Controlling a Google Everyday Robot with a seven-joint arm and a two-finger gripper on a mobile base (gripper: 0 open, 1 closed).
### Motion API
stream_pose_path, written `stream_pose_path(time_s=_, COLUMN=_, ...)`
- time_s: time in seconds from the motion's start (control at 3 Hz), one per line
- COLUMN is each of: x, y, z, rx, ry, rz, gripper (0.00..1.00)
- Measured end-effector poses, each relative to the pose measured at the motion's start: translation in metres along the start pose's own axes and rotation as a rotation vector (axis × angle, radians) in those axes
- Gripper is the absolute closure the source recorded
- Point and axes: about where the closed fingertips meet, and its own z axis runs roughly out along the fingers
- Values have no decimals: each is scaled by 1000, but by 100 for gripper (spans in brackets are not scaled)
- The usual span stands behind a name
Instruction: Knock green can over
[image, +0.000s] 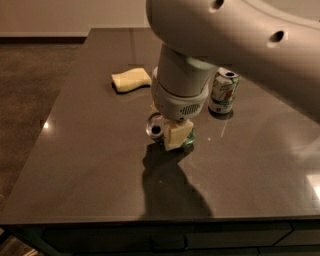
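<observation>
Dark table (90, 165) w/ sponge (131, 80), pale can (223, 91), green can (154, 127) under tool (176, 136).
</observation>
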Motion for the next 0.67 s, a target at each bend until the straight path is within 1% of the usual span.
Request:
stream_pose_path(time_s=0.33, x=-5, y=3, z=9, rx=-8, ry=12, rz=-13, gripper=0)
stream_pose_path(time_s=0.67, x=-5, y=3, z=8, rx=-8, ry=12, rz=-13, gripper=0)
